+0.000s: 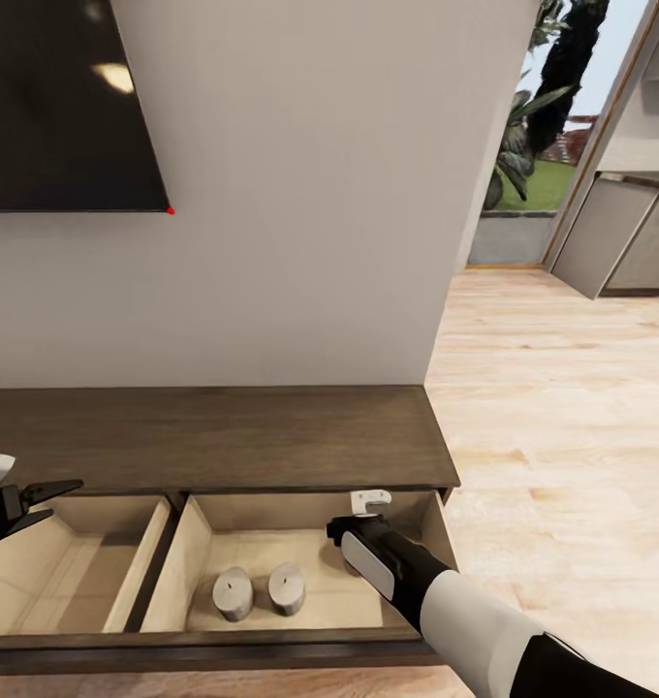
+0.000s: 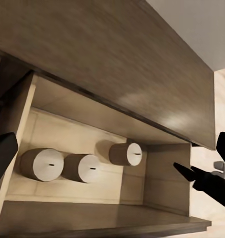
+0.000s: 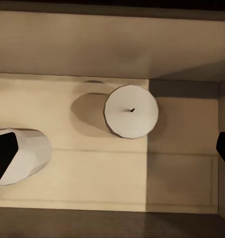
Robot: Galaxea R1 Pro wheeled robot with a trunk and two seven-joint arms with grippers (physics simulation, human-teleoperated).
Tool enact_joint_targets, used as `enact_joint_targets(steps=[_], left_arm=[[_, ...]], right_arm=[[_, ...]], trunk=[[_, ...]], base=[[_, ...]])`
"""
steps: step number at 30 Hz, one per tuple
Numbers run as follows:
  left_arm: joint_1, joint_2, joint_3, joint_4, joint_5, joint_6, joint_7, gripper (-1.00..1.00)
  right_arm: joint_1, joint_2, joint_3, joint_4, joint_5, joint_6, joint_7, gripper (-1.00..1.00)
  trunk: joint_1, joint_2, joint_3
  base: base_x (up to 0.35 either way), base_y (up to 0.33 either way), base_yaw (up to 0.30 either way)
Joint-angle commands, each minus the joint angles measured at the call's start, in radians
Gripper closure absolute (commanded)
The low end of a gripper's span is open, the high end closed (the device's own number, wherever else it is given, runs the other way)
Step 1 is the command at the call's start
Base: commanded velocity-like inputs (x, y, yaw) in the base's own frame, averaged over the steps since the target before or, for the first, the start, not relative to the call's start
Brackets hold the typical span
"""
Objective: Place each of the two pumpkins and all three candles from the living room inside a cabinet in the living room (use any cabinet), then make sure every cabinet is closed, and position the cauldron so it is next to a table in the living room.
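Looking down over the cabinet (image 1: 213, 436), I have its right-hand drawer (image 1: 199, 557) pulled out toward me, pale lining showing, and the drawer beside it on the left (image 1: 68, 572) is open too. Two off-white candles (image 1: 235, 593) stand upright side by side near the front of the right-hand drawer, close together. My left wrist camera shows a third candle (image 2: 126, 153) in the same drawer, further toward the drawer's far end and set apart from the pair (image 2: 60, 166). My right wrist camera looks straight down on that candle (image 3: 131, 111), upright on the drawer floor with its wick visible, close to the drawer's back wall, and catches the edge of another candle (image 3: 25, 156) off to one side.

My right gripper (image 1: 360, 528) reaches down into the right end of that drawer, above the third candle. Its fingers (image 3: 4, 156) sit at opposite edges of the wrist picture, spread wide, with nothing between them but the drawer floor and the candle below.

My left gripper (image 1: 48, 499) hovers over the left drawer of the cabinet, fingers (image 1: 63, 488) parted and holding nothing.
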Motion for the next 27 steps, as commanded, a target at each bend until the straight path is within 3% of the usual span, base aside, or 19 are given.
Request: enact_joint_targets(steps=[1,5,9,14,16,19,24,27], left_arm=[[0.0,0.0,0.0,0.0,-0.001,0.0,0.001,-1.0],[-0.001,0.0,-0.004,0.002,-0.006,0.0,0.008,-1.0],[-0.005,-0.002,-0.03,0.01,-0.044,0.0,0.056,-1.0],[-0.014,-0.011,-0.116,0.011,-0.075,-0.016,0.218,-1.0],[-0.018,-0.012,-0.14,0.011,-0.077,-0.038,0.3,-1.0],[-0.02,-0.021,-0.15,0.011,-0.079,-0.049,0.379,-1.0],[-0.024,-0.03,-0.145,0.014,-0.106,-0.051,0.505,-1.0],[-0.024,-0.042,-0.139,0.04,-0.118,-0.109,0.563,-1.0]], right_arm=[[0.0,0.0,0.0,0.0,0.0,0.0,0.0,-1.0],[0.0,0.0,-0.001,0.0,0.001,0.0,-0.003,-1.0],[0.0,0.0,-0.002,0.0,0.002,-0.001,-0.006,-1.0],[0.0,0.0,-0.006,0.001,0.003,-0.003,-0.007,-1.0],[0.0,0.0,-0.027,0.001,0.003,-0.003,-0.008,-1.0],[0.0,0.0,-0.061,0.002,0.004,-0.001,-0.009,-1.0],[0.0,0.0,-0.073,0.002,0.006,-0.001,-0.012,-1.0],[0.0,0.0,-0.073,0.004,0.006,-0.001,-0.016,-1.0]], trunk=[[-0.004,0.007,0.003],[-0.019,0.035,0.016],[-0.035,0.063,0.028],[-0.054,0.098,0.044],[-0.061,0.112,0.05],[-0.073,0.133,0.06],[-0.092,0.168,0.075],[-0.104,0.189,0.085]], base=[[0.0,0.0,0.0],[0.0,0.0,0.0],[0.0,0.0,0.0],[0.0,0.0,0.0],[0.0,0.0,0.0],[0.0,0.0,0.0],[0.0,0.0,0.0],[0.0,0.0,0.0]])
